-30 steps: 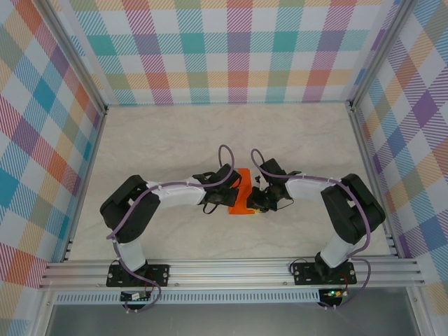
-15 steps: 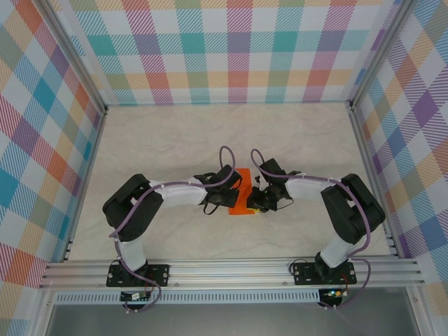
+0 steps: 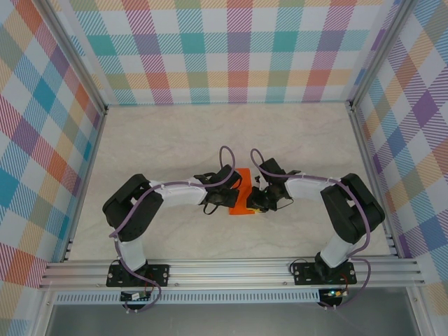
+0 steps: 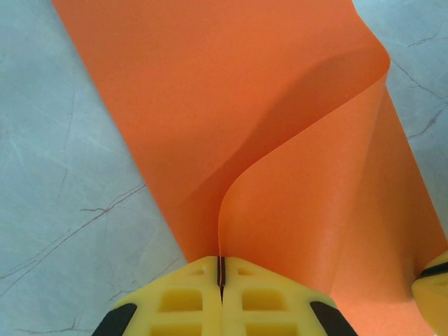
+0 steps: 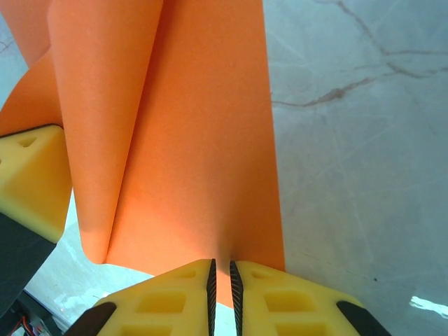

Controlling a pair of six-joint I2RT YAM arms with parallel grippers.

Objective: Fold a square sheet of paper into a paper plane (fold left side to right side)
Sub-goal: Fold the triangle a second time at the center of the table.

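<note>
Only the left wrist view reveals pinched paper [image 4: 280,105]

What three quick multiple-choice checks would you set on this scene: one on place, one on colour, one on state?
1. Where is the sheet of paper?
A. against the far wall
B. between the left hand and right hand
C. beside the left arm's base

2. What colour are the fingers?
A. yellow
B. blue
C. white

3. How is the left hand?
A. wide open above the paper
B. shut on the paper's edge
C. shut on nothing

B: the top view shows orange between both arm tips.
A: both wrist views show yellow.
B: the paper's edge runs into its closed fingers.
</note>
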